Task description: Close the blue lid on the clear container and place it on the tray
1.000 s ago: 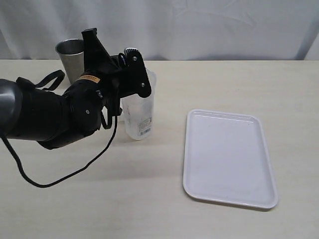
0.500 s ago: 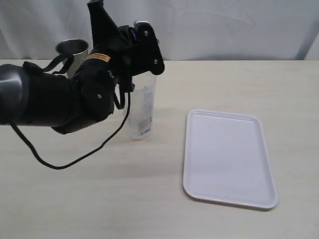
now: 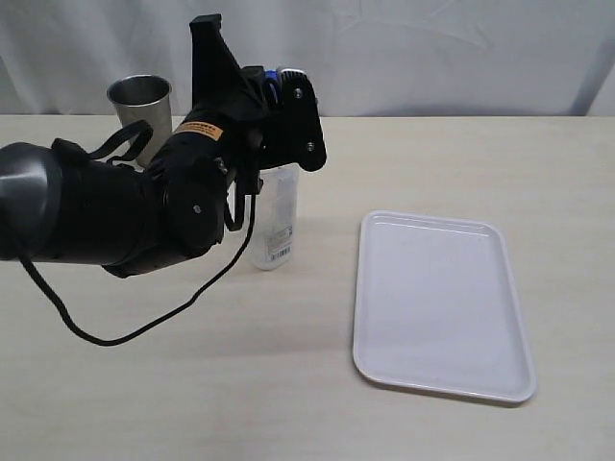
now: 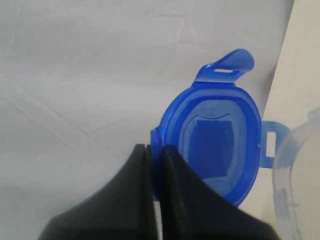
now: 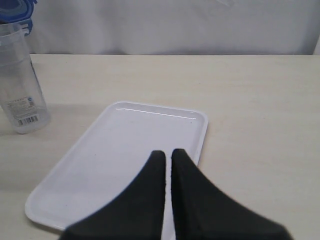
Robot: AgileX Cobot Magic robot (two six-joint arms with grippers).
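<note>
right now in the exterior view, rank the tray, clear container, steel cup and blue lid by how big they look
1. tray, by far.
2. clear container and steel cup: near alike, both partly hidden by the left arm, so no ranking.
3. blue lid: only a sliver shows past that arm.

I had the exterior camera looking down across the table [image 3: 240, 384] toward the white curtain [image 3: 432, 48] from some way off, the left wrist camera close up against the blue lid [image 4: 215, 145] and facing that curtain, and the right wrist camera low over the tray [image 5: 115, 150], sharing the clear container [image 5: 22, 85] with both.
</note>
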